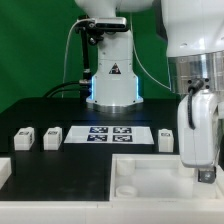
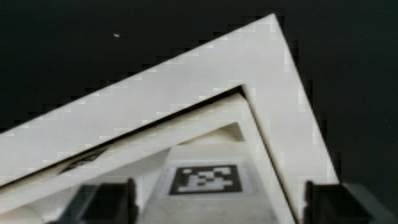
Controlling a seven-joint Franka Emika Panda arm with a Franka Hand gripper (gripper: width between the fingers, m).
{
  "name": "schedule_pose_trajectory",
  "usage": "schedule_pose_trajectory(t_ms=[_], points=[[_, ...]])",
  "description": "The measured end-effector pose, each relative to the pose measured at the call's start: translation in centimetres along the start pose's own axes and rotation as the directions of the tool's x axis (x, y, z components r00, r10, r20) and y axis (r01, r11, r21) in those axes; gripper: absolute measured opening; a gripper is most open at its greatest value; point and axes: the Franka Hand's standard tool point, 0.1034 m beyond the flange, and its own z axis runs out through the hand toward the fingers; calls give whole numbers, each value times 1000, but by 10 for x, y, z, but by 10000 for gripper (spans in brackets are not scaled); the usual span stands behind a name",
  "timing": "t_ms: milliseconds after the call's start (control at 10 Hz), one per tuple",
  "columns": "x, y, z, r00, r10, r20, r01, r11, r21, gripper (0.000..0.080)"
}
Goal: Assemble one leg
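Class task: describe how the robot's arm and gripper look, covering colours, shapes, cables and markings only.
The arm is white with rounded segments, silver-ringed joints and a black cable looped beside it. Its base glows blue and bears a black triangular label. The gripper is a white boxy body; its fingers look dark.

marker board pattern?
White marker board printed with four black-and-white square tags in a grid; clearest in the exterior view.

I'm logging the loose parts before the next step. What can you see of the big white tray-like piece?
The tray-like piece lies flat on the black table nearest the exterior camera. It looks like matte white plastic, with a raised rim, a shallow recess and a round hole near one corner. The wrist view shows one pointed corner against the black surface. The tool hangs over its edge at the exterior view's right; contact cannot be told.
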Motion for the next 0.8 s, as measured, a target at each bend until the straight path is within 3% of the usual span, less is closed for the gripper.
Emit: schedule_pose_trajectory(t_ms=[100, 200, 600, 800], points=[[0, 0, 0, 1000, -4, 0, 4, 1000, 0, 575], [-1, 3, 0, 1000, -15, 1, 15, 1000, 1, 634], [-13, 23, -24, 998, -54, 17, 54, 999, 0, 648], [-11, 24, -20, 998, -56, 12, 56, 998, -5, 648]])
